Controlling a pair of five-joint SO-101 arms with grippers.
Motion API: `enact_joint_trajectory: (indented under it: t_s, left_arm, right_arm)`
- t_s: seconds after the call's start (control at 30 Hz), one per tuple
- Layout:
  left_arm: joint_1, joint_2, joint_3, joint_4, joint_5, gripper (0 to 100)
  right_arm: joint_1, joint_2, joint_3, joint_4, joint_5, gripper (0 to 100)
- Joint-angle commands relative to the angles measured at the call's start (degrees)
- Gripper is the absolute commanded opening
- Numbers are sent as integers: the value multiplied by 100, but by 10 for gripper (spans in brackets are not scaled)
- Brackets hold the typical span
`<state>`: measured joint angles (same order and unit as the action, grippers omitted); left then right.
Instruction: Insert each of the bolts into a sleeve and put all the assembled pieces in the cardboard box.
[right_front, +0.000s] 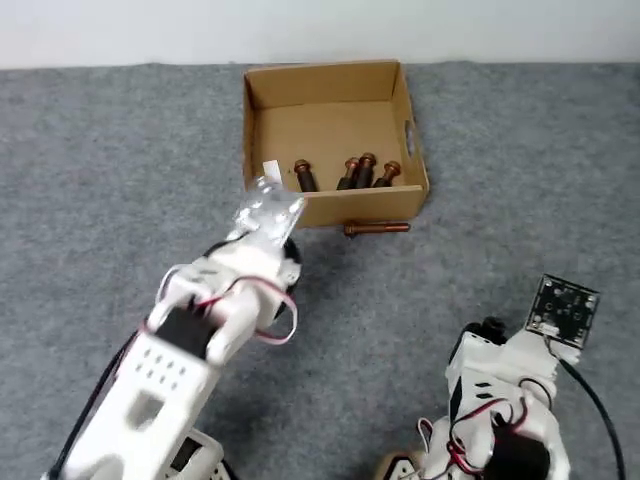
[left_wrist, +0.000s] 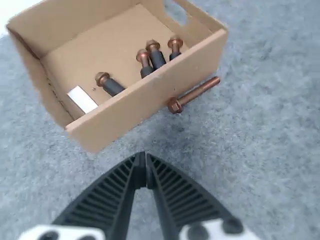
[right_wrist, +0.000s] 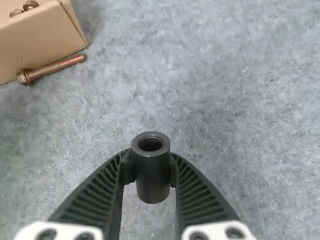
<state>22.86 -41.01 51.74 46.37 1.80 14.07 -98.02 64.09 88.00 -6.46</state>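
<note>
Left gripper (left_wrist: 145, 159): fingers pressed together, nothing held; positioned over grey tabletop (left_wrist: 270, 150), near front wall of cardboard box (left_wrist: 140, 107).
Right gripper (right_wrist: 150, 159): black sleeve (right_wrist: 150, 180) pinched between fingers, open bore visible.
Four assembled pieces (left_wrist: 152, 56) observed lying inside box.
One bare bolt (left_wrist: 192, 95) noted on tabletop, just beside box front wall, outside.

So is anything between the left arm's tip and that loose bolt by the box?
Nothing visible. Only bare grey carpet lies between the left end effector and the bolt, which lies along the cardboard box's front wall.
</note>
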Motion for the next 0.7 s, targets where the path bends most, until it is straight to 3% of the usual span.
enact_joint_trajectory:
  t_s: [0.0,0.37,0.67]
  left_arm:
    - [35,1169,-813,-273,-79,8]
    - [70,4158,-3407,-255,-105,8]
    - [26,6013,-4848,-246,-114,8]
  right_arm:
    - [57,75,-44,-145,62,9]
    - [57,48,-35,-145,62,9]
    - [57,31,-35,-145,53,9]
